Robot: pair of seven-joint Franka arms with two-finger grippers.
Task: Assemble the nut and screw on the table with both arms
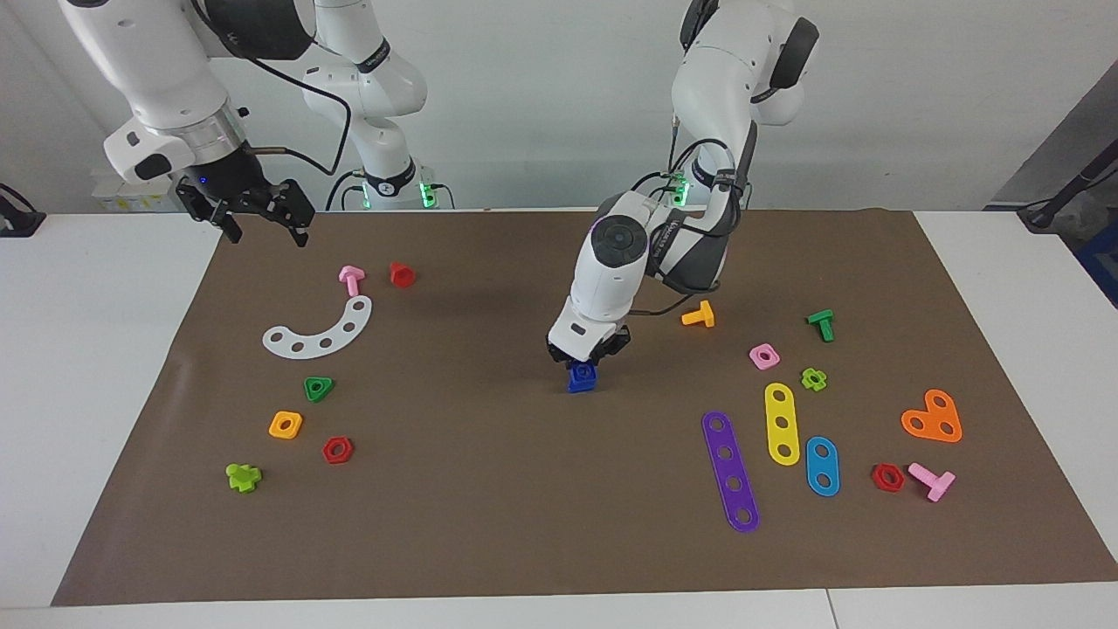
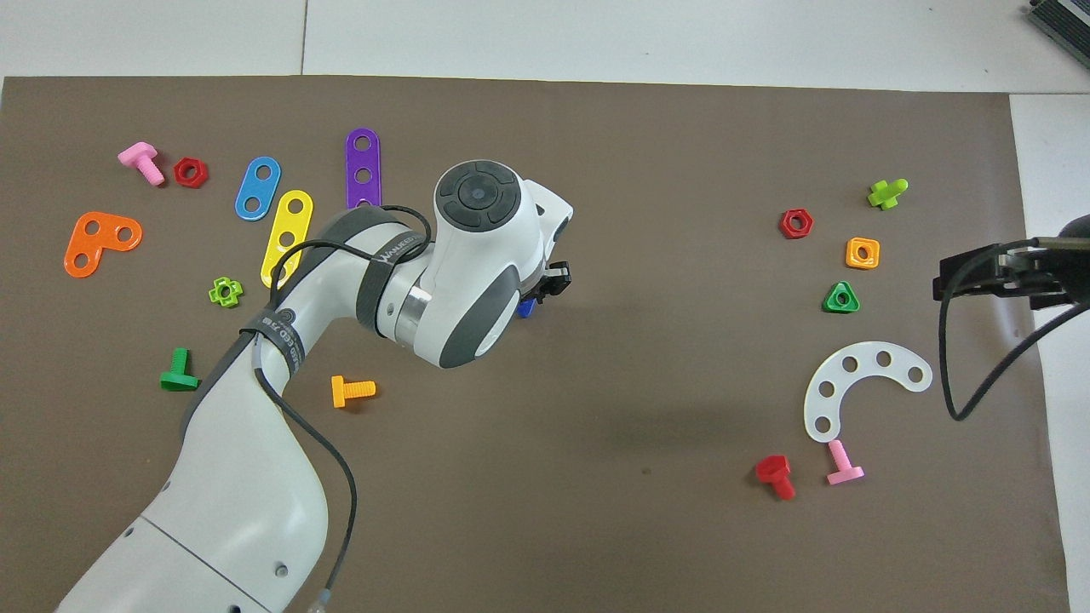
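The table (image 1: 105,367) is a wide white top, and a big brown mat (image 1: 489,489) covers most of it. The left arm (image 1: 712,122) reaches down from its base to the middle of the mat, its wrist bent steeply toward the surface. The right arm (image 1: 148,79) waits raised at its own end of the table, over the mat's edge.

The left gripper (image 1: 583,360) sits low at the mat's centre, its fingers pressed in on a small blue piece (image 1: 582,377) directly under them. In the facing view the piece shows a squarish top and rests on the mat, touching the fingertips. Whether this piece is the nut, the screw, or both joined cannot be told. In the overhead view only a blue sliver (image 2: 526,308) shows beside the wrist.

The right gripper (image 1: 262,218) hangs in the air with its fingers spread and nothing between them.

A white curved strip (image 1: 321,331) lies on the mat toward the right arm's end, and a purple strip (image 1: 730,472) lies toward the left arm's end, farther from the robots than the blue piece.
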